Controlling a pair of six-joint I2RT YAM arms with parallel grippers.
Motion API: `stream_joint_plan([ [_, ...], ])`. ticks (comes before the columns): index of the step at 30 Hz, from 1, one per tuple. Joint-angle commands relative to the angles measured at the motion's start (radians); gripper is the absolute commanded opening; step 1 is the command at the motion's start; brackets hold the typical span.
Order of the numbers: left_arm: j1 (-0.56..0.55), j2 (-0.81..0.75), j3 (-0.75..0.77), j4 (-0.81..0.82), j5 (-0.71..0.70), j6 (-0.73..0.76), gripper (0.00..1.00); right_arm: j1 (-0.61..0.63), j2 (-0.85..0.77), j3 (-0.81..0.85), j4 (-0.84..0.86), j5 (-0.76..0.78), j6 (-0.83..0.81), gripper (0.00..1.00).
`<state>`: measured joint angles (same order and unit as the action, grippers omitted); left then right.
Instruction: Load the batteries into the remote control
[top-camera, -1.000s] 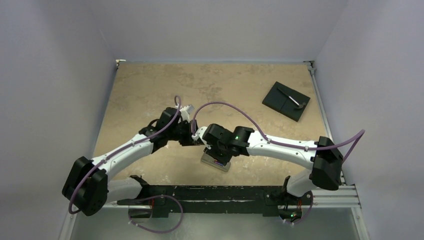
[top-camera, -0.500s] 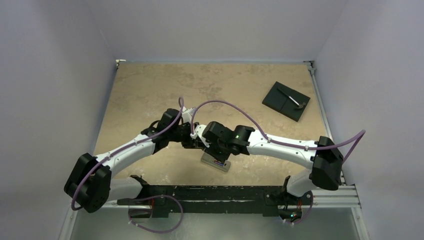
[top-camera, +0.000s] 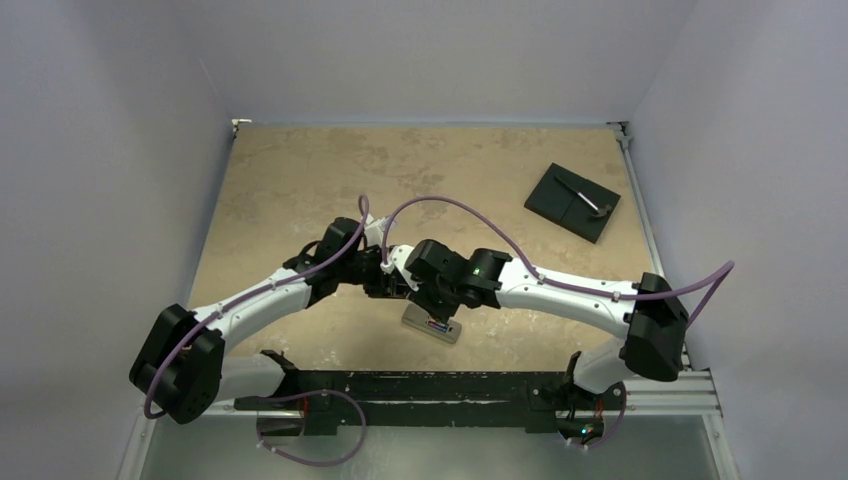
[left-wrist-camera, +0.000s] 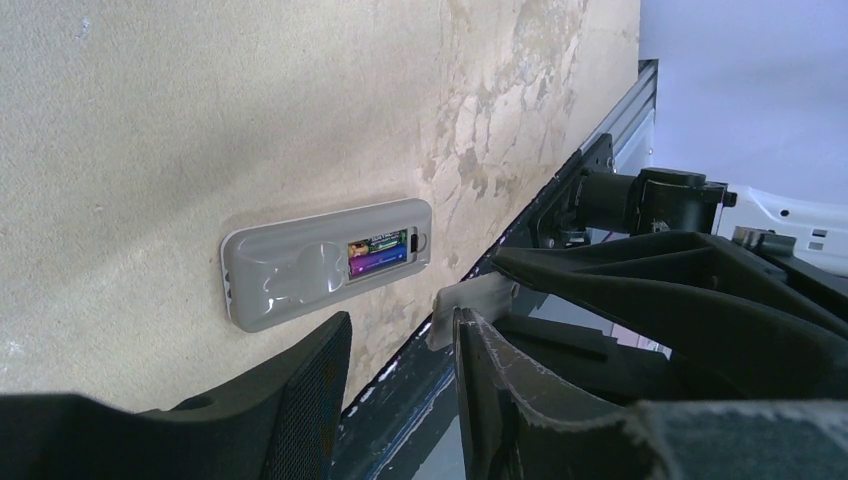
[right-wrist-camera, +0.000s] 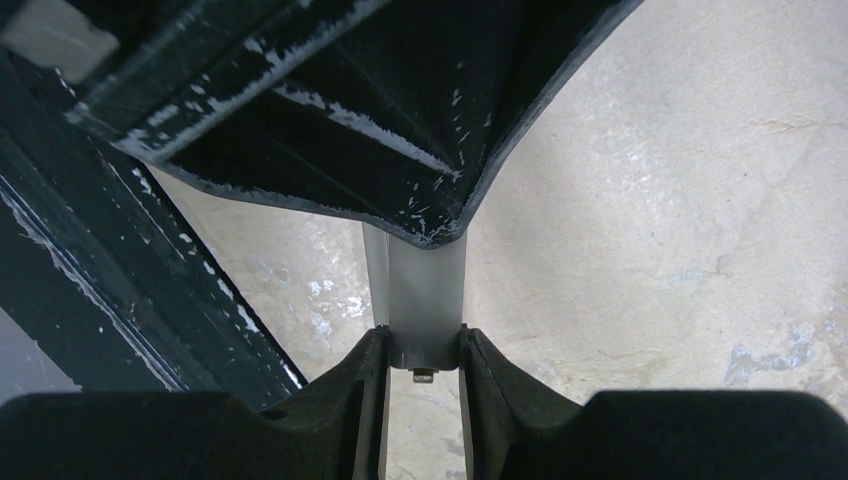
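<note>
The remote control (left-wrist-camera: 300, 275) lies grey back up on the tan table, near the front edge (top-camera: 432, 327). Its compartment is uncovered, and the batteries (left-wrist-camera: 378, 255) lie in it with purple and green labels showing. My right gripper (right-wrist-camera: 423, 345) is shut on a narrow grey cover strip (right-wrist-camera: 425, 290), which it holds by one end above the table. My left gripper (left-wrist-camera: 400, 330) is open, with nothing between its fingers. The strip's free end (left-wrist-camera: 475, 298) pokes out just past the left gripper's right finger. Both grippers meet just above the remote (top-camera: 405, 290).
A black square plate (top-camera: 572, 201) with a small tool on it lies at the back right. The black rail (top-camera: 440, 385) of the arm mounts runs along the near edge, close in front of the remote. Purple cables (top-camera: 440, 205) arch over both wrists.
My left gripper has edged a little towards the front edge. The right gripper has shifted slightly back with the cover strip. The remote has not moved.
</note>
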<state>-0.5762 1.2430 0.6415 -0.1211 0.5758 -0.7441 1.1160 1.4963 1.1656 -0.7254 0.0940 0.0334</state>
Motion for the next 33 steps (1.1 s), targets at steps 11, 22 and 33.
stream_joint_plan([
  [11, 0.003, 0.023, -0.006, 0.043, 0.032, 0.014, 0.41, -0.01, -0.112, 0.045, 0.053, 0.014, 0.001, 0.0],
  [22, 0.004, 0.0, 0.046, -0.013, -0.022, 0.026, 0.42, -0.01, -0.088, 0.008, 0.023, 0.003, 0.005, 0.0],
  [33, 0.009, -0.037, 0.093, -0.161, -0.249, 0.043, 0.42, -0.01, -0.071, -0.038, -0.001, -0.009, -0.016, 0.0],
])
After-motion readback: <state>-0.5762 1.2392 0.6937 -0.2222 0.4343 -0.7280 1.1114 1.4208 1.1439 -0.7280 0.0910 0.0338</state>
